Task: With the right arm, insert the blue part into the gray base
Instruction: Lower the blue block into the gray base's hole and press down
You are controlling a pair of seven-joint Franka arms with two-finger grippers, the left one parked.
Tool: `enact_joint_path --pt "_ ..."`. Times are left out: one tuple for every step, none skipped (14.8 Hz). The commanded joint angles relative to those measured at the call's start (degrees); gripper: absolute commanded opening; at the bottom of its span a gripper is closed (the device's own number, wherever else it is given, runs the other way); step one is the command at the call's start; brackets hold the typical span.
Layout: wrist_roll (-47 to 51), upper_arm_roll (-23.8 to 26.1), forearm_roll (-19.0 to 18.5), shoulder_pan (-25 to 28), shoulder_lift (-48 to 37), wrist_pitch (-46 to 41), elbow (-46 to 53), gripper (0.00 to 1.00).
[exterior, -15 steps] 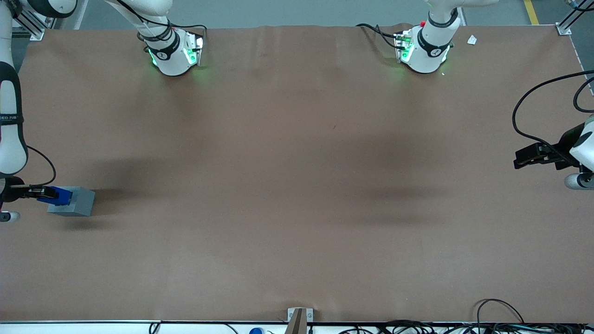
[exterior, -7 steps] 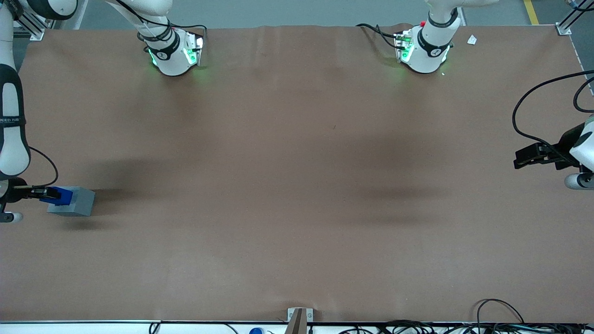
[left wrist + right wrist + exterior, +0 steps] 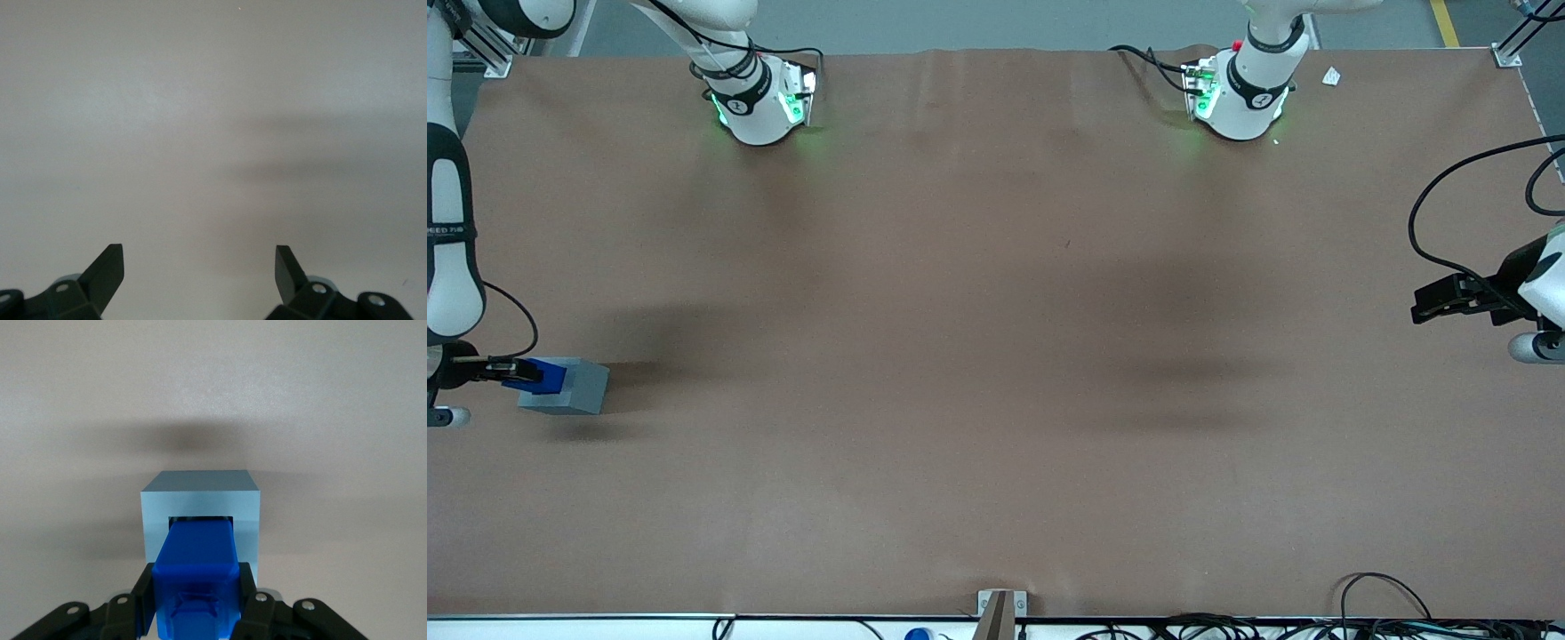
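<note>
Right wrist view: the gripper (image 3: 195,603) is clamped on the blue part (image 3: 197,570), whose leading end sits in the square recess of the gray base (image 3: 200,503).

In the front view the gray base (image 3: 569,388) rests on the brown table (image 3: 996,356) at the working arm's end, well nearer the camera than the arm mounts. The blue part (image 3: 541,376) pokes out of it, with the gripper (image 3: 514,371) of the right arm (image 3: 452,258) closed around it.
</note>
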Motion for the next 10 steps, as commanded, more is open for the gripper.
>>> enact_joint_path --pt "-0.2 0.9 -0.6 -1.1 1.0 0.3 0.6 0.21" --pt "-0.2 0.9 -0.6 -1.1 1.0 0.3 0.6 0.21" --pt "-0.1 0.9 -0.5 -1.1 1.0 0.3 0.6 0.21" --pt "-0.1 0.9 -0.5 -1.1 1.1 0.3 0.6 0.21" --pt "-0.1 0.9 -0.5 -1.1 1.1 0.3 0.6 0.21" --pt "0.0 0.9 -0.4 -1.1 1.1 0.3 0.6 0.22" --pt "0.0 0.9 -0.4 -1.1 1.4 0.3 0.6 0.24" --pt "0.0 0.9 -0.3 -1.1 1.4 0.3 0.6 0.28" --pt "0.0 0.9 -0.3 -1.1 1.4 0.3 0.6 0.35" --pt "0.0 0.9 -0.3 -1.1 1.4 0.3 0.6 0.42"
